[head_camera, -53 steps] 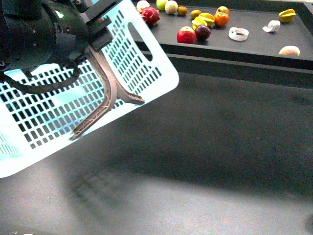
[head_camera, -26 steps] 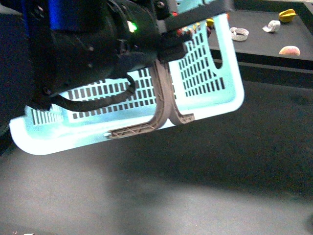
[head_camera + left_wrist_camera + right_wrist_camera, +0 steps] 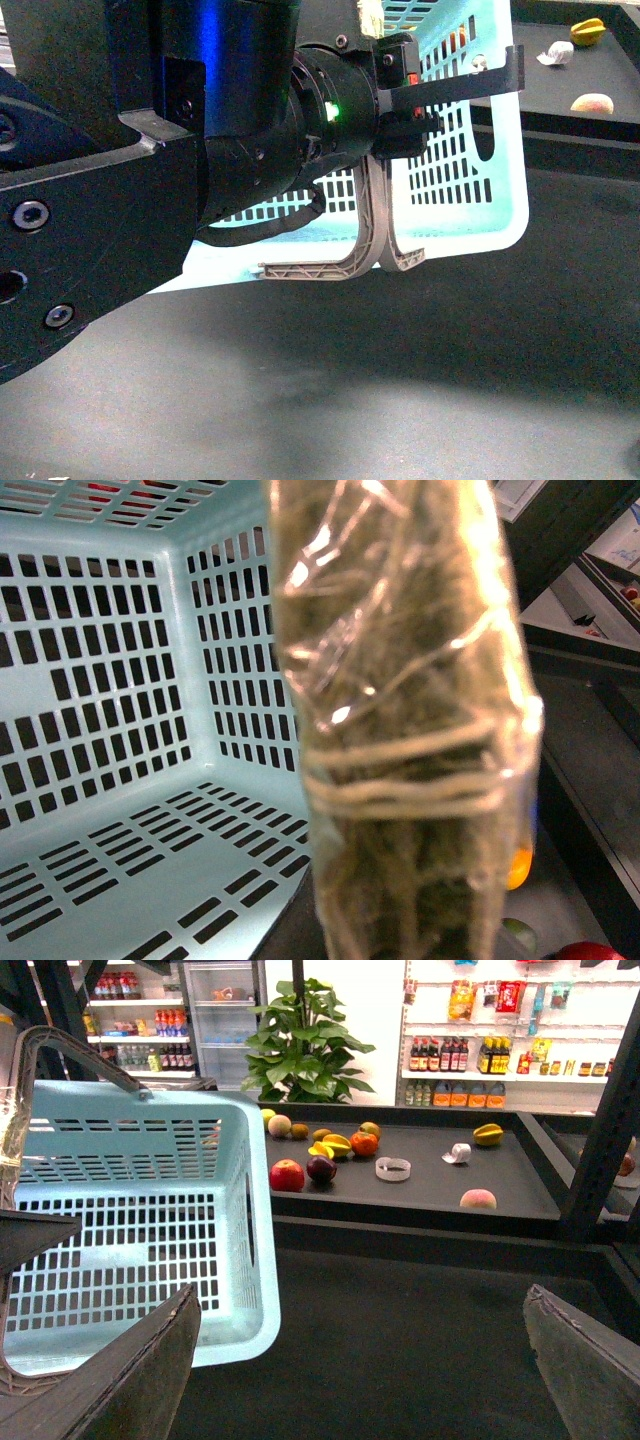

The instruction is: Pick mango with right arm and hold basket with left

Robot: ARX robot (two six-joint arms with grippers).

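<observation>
My right gripper point(image 3: 365, 1380) hangs wide open, empty. My left gripper point(image 3: 402, 105) is clamped on the rim of the turquoise basket point(image 3: 130, 1230), which is tilted up off the table. Far back on the black shelf point(image 3: 420, 1195) lies the mango point(image 3: 337, 1145), just beside an orange point(image 3: 364, 1144). I judge it light, smooth-skinned, slippery and bruisable, so I would pinch gently across its fat middle.
</observation>
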